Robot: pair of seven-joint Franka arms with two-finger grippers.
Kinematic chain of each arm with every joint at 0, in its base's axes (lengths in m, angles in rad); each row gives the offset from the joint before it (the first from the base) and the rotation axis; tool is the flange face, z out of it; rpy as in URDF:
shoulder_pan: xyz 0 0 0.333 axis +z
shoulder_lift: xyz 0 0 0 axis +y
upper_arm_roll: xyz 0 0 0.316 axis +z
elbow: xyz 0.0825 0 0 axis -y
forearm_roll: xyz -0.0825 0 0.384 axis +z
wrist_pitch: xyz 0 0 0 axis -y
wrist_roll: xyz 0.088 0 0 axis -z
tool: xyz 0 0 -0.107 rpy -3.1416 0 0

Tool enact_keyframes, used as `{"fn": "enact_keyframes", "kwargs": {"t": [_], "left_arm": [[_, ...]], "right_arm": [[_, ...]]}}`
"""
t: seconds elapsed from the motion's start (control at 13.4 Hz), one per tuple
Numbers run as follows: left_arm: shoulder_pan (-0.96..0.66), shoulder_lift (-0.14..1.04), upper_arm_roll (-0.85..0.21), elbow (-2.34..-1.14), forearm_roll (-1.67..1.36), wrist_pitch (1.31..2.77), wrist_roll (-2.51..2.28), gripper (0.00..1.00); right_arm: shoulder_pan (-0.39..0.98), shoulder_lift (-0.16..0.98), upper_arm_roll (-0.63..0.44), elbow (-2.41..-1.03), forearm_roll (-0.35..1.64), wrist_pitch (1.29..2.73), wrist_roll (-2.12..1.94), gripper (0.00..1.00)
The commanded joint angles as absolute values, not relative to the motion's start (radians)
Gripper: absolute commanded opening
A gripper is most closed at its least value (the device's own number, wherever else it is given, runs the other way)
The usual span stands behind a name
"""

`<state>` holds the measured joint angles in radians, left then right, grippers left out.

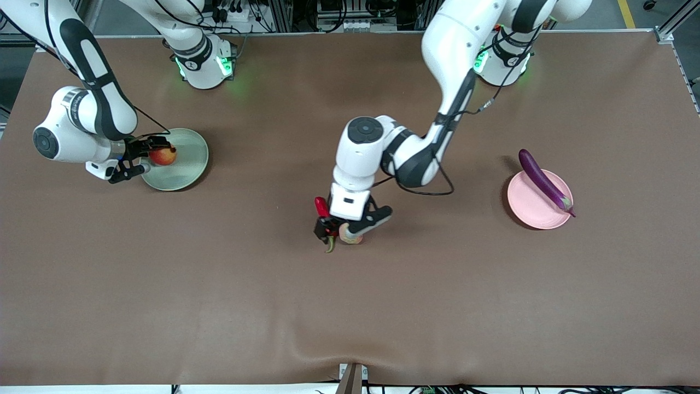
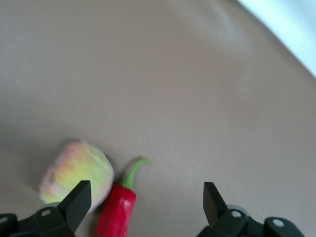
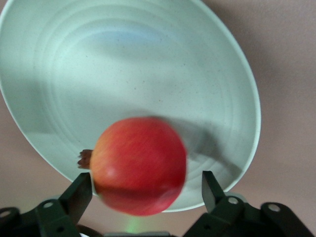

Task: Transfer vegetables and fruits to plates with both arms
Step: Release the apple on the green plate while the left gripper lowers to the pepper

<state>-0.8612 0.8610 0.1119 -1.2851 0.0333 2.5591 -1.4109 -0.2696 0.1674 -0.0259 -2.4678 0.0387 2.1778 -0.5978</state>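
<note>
- Right gripper (image 1: 136, 158) is over the edge of the pale green plate (image 1: 188, 172) toward the right arm's end of the table, and the right wrist view shows its fingers (image 3: 76, 195) spread wide
- The red pomegranate-like fruit (image 3: 139, 165) sits between those fingers with a gap showing on each side, so nothing is clamped; whether it rests on the plate or hangs just above the rim I cannot tell
- Its little crown (image 3: 85, 159) pokes out sideways
- Left gripper (image 1: 350, 224) is well above mid-table, fingers (image 2: 79, 200) apart as wide as they go, holding nothing
- Under it lie the red chili pepper (image 2: 117, 212) with its curling green stem and the pale peach-like fruit (image 2: 76, 175), the two touching or very nearly so, both on the brown table (image 1: 350, 306)
- In the wrist view one finger stands right in front of the peach, the other well clear over bare table
- Over toward the left arm's end, the purple eggplant (image 1: 544, 181) lies slantwise on the pale pink plate (image 1: 528, 205), one tip overhanging the rim at the side away from the front camera, the stem end at the rim nearer that camera
</note>
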Motion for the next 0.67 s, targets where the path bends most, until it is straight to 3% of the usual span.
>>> {"fn": "enact_keyframes", "kwargs": {"t": [0.0,0.3,0.6], "left_arm": [[-0.931,0.929,0.141,-1.229,0.029,2.576,-1.427,1.00],[-1.011,0.994,0.173,-1.209,0.029,2.583,-1.430,1.00],[-1.065,1.063,0.210,-1.181,0.031,2.588,-1.430,1.00]], "right_arm": [[-0.301,0.150,-0.006,-2.470,0.029,2.250,-0.695,1.00],[-0.239,0.147,-0.003,-2.317,0.048,2.041,-0.620,1.00],[-0.160,0.160,-0.003,-2.065,0.061,1.771,-0.477,1.00]]}}
